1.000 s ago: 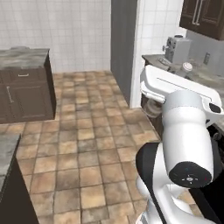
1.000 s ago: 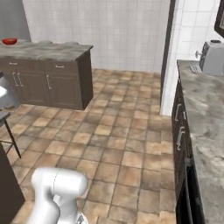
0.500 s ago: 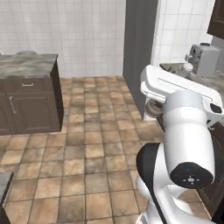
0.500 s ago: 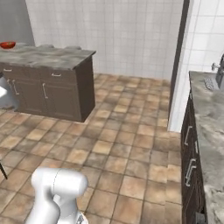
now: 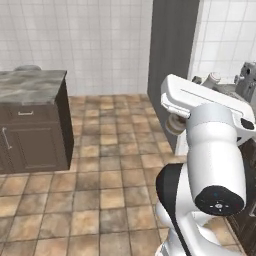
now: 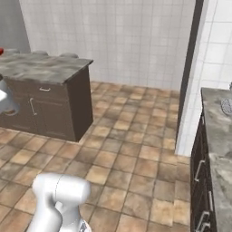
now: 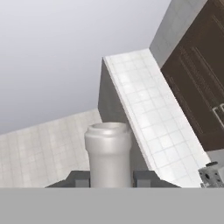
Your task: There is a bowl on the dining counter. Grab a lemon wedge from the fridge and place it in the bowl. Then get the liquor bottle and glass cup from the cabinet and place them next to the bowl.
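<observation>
White tiled wall behind; gripper (image 7: 111,178) pinches the pale liquor bottle (image 7: 108,153) by its neck.

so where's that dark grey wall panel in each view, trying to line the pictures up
Left base view: the dark grey wall panel stands tall, right of centre, from top edge to floor.
Right base view: it is a thin dark strip at the upper right.
Hand view: tilted, at centre, behind the pale bottle.
Shared landmark: the white tiled wall that borders the panel.

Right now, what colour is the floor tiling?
Brown and tan square tiles, mottled, with dark grout: floor, clearest in the right base view.
</observation>
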Robot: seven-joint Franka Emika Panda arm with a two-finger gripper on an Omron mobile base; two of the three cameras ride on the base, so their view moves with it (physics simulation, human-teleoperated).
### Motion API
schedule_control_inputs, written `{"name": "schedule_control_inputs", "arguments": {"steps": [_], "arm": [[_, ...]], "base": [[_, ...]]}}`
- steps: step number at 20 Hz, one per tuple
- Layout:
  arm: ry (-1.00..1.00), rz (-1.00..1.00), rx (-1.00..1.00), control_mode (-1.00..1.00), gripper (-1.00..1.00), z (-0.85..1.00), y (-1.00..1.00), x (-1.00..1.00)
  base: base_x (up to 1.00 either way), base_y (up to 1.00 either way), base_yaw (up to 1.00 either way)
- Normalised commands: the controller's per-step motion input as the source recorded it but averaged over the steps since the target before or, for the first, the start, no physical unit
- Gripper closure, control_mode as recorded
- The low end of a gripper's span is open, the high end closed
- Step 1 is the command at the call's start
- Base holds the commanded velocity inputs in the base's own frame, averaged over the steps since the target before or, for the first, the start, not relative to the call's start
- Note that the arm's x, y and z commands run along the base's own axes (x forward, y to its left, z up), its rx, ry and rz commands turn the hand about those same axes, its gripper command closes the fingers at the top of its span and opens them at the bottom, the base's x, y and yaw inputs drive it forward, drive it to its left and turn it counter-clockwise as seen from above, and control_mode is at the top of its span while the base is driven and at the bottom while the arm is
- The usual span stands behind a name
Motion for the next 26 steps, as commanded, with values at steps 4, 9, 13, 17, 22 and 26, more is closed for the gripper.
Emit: {"name": "schedule_control_inputs", "arguments": {"steps": [4,9,13,17,22,26], "arm": [[0.00,0.00,0.00,1.00,1.00,0.00,0.00,0.00],[0.00,0.00,0.00,1.00,1.00,0.00,0.00,0.00],[0.00,0.00,0.00,1.00,1.00,0.00,0.00,0.00],[0.00,0.00,0.00,1.00,1.00,0.00,0.00,0.00],[0.00,0.00,0.00,1.00,1.00,0.00,0.00,0.00],[0.00,0.00,0.00,1.00,1.00,0.00,0.00,0.00]], "base": [[1.00,-0.10,0.04],[1.00,-0.10,0.04],[1.00,-0.08,0.04],[1.00,-0.07,0.05],[1.00,-0.04,0.05],[1.00,0.00,0.04]]}}
